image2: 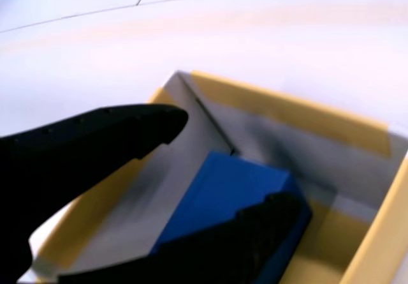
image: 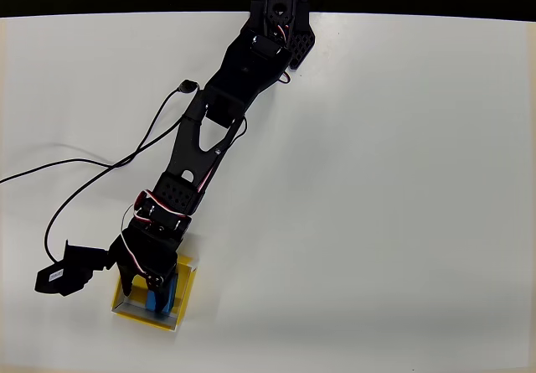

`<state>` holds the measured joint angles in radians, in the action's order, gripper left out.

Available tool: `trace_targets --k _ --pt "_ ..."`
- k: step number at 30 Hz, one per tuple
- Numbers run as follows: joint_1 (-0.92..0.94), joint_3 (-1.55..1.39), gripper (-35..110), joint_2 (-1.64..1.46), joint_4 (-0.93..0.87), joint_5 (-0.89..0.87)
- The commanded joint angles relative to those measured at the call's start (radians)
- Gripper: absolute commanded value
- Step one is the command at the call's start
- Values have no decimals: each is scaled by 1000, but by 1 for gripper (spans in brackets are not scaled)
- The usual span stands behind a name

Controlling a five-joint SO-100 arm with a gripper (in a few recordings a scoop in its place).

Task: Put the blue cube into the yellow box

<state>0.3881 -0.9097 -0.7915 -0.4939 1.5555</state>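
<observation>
Overhead view puts the yellow box (image: pixel 186 282) near the table's (image: pixel 377 222) front-left corner, well clear of both edges, with the black arm stretched diagonally down to it from its base at the far edge. The gripper (image: pixel 149 282) hangs directly over the box, and the blue cube (image: pixel 162 296) shows inside the box walls, just below and between the fingers.

Wrist view tells the relation that matters. The blue cube (image2: pixel 233 198) lies low inside the yellow box (image2: pixel 306 115), close to the floor, with one finger (image2: pixel 95 143) standing off it on the upper left and the other finger (image2: pixel 242 246) lying against or just over its lower right face. A clear gap of box floor shows between the upper finger and the cube, so the jaws are spread wider than the block and are not pinching it; whether the lower finger actually touches the cube is hard to say, since that part of the picture is dark and blurred. The cube's long side seems to run roughly along the fingers, toward the box's far corner.

As a judgement, the cube is delivered and the next move is a straight lift out, minding that the lower finger does not drag the block or catch the pale rim.

Around the box the white table is bare, apart from a black cable (image: pixel 92 172) trailing off to the left edge.
</observation>
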Motion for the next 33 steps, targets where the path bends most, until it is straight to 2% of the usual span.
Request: trace_targets --k 1,6,19,23,33 --pt "-12 -23 29 -321 -12 23" --pt "-41 -233 26 -609 -35 35" --pt "-261 -1236 22 -1430 75 104" --pt "-324 -1373 22 -1569 66 110" --pt "-405 -1822 22 -1968 201 167"
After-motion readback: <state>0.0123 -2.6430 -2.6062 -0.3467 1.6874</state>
